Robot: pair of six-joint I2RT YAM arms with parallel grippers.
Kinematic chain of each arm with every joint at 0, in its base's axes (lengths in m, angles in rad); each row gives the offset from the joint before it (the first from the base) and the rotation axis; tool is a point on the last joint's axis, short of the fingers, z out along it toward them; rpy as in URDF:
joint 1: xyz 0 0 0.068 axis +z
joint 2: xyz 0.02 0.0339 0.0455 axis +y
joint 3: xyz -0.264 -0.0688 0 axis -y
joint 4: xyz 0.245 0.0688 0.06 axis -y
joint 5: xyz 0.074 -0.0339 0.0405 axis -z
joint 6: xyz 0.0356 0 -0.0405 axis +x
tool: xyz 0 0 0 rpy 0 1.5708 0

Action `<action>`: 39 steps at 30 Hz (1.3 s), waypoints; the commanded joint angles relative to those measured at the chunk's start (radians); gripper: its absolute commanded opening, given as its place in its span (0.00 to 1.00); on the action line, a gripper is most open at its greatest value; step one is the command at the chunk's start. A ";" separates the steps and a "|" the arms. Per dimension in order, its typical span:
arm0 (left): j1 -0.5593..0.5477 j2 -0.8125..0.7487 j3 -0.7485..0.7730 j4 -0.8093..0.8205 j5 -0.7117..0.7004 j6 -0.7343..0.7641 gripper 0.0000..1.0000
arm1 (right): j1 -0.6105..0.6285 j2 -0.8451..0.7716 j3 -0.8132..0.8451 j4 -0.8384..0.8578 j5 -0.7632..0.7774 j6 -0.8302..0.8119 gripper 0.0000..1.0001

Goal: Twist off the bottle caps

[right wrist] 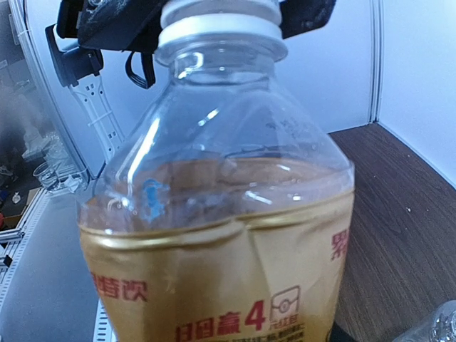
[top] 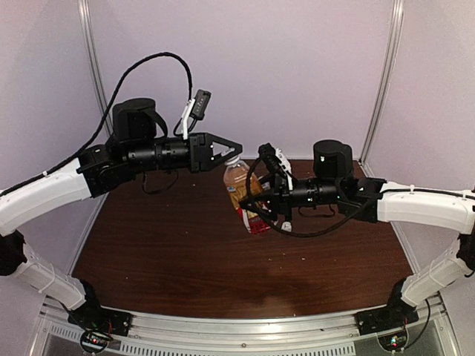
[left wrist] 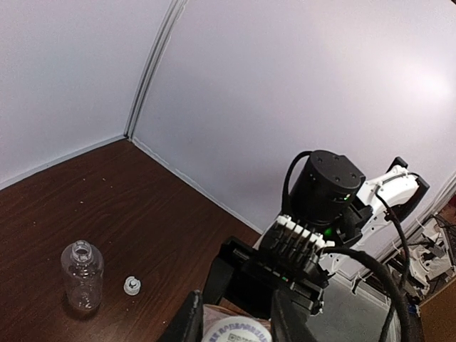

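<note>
Near the middle of the dark brown worktop point(top: 171, 245), a little toward the back, the amber bottle point(top: 239, 184) sits between the two arms. Its red and white label faces the overhead camera, and the shoulder is clear plastic. The right end effector point(top: 261, 208) comes in from the right of the frame and is clamped around the lower, labelled part of this bottle. The bottle fills almost the whole right wrist view. I cannot tell whether its base rests on the worktop. The left end effector point(top: 234, 148) reaches in from the upper left of the overhead view to the neck of the bottle. It is clenched on the white cap point(right wrist: 217, 27), which sits on the neck. In the right wrist view its black fingers press against both sides of the cap at the top edge of the frame. In the lower left of the left wrist view, the clear bottle point(left wrist: 82, 276) stands upright on the worktop with its mouth open. The loose cap point(left wrist: 131, 286) lies just beside it on the right, apart from it. Both are well apart from the amber bottle.
</note>
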 commanded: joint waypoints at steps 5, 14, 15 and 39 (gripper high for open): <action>0.018 -0.008 0.035 -0.032 -0.124 0.014 0.11 | -0.009 -0.031 -0.010 0.001 0.044 -0.006 0.44; 0.018 -0.029 0.029 -0.008 -0.053 0.079 0.32 | -0.009 -0.021 -0.010 0.021 -0.046 -0.002 0.44; 0.020 -0.030 0.030 -0.005 -0.042 0.083 0.35 | -0.010 -0.019 -0.010 0.024 -0.053 0.001 0.44; 0.078 -0.021 0.000 0.279 0.570 0.143 0.86 | -0.009 0.008 -0.031 0.242 -0.369 0.141 0.44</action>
